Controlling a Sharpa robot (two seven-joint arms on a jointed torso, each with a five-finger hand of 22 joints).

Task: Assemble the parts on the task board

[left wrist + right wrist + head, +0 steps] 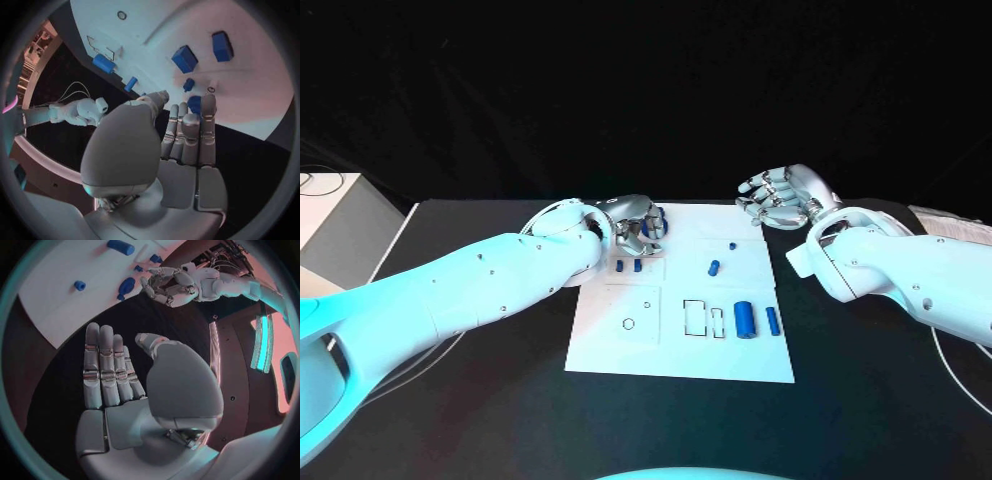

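left hand [635,224]: over the board's [678,362] far left corner, fingers part open near a blue part [194,104]
right hand [785,197]: past the board's far right corner, fingers spread, holding nothing

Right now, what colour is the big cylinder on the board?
Blue. The cylinder shows best in the head view, lying on the white board.

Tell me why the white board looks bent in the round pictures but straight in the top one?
In the left wrist view and the right wrist view a fisheye lens curves the straight edges of the task board, and a dark ring frames each circle. In the head view the board's edges look straight, and it shines brightly against the black table.
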